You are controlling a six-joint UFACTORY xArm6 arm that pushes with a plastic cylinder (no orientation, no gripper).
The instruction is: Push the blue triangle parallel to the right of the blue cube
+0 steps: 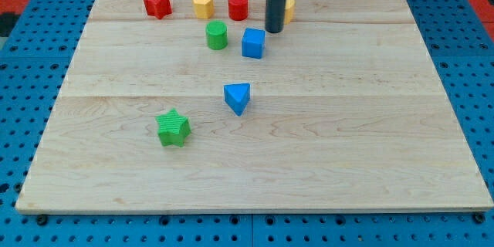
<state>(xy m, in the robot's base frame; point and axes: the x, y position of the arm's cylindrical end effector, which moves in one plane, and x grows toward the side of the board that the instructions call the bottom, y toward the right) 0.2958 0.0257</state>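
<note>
The blue triangle [238, 97] lies near the middle of the wooden board [370, 123]. The blue cube [253, 43] sits above it, toward the view's top. My tip [274, 31] is at the end of the dark rod, just to the upper right of the blue cube and well above the blue triangle. It stands close to the cube; I cannot tell if it touches it.
A green cylinder [217, 35] sits left of the blue cube. A red star [157, 4], a yellow hexagon [202, 5] and a red cylinder [238, 6] line the top edge. A yellow block [289, 8] is partly hidden behind the rod. A green star [174, 128] lies lower left.
</note>
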